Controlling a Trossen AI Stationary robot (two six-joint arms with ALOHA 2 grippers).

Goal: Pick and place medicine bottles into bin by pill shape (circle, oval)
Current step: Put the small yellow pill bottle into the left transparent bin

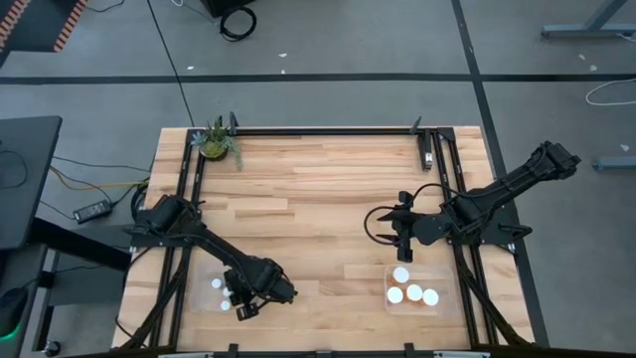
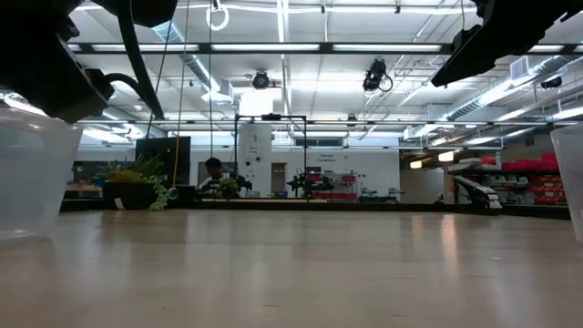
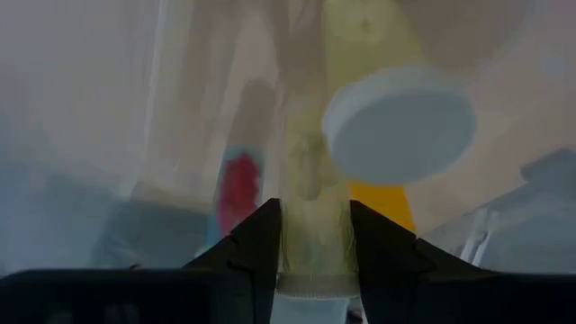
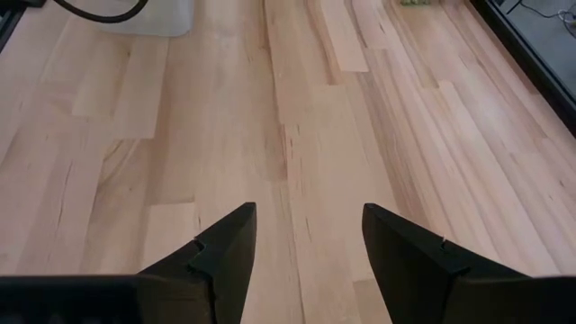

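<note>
Bottle: a pale yellowish body sits directly between the two fingers of the left claw. Its long axis appears to run straight ahead along the fingers. A white ring shows at the end nearest the palm.

Left claw: closed on this bottle, with a finger against each flank. The wrist view is too hazy to say how firm the grip is, so I read it as a hold.

Position: from overhead the left claw is low over the left bin, at the side nearer the table's centre. Its load is therefore already inside or just above the bin walls.

Neighbours: a second bottle shows its round white cap just ahead of the claw and to one side, close to the held one but apart from it. Three white caps show in the left bin beside the claw.

Key relation: the held bottle is in line with the claw and the neighbour is off that line. In my judgement a straight release or lift should clear the neighbour, while a sideways swing might knock it.

Right bin: holds four white caps.

Right claw: hangs just beyond the right bin, toward the table's middle. Its fingers are spread, with only bare wood between them, and it grips nothing.

No loose bottles are visible on the table. The left arm is the only one near a bottle in play.
</note>
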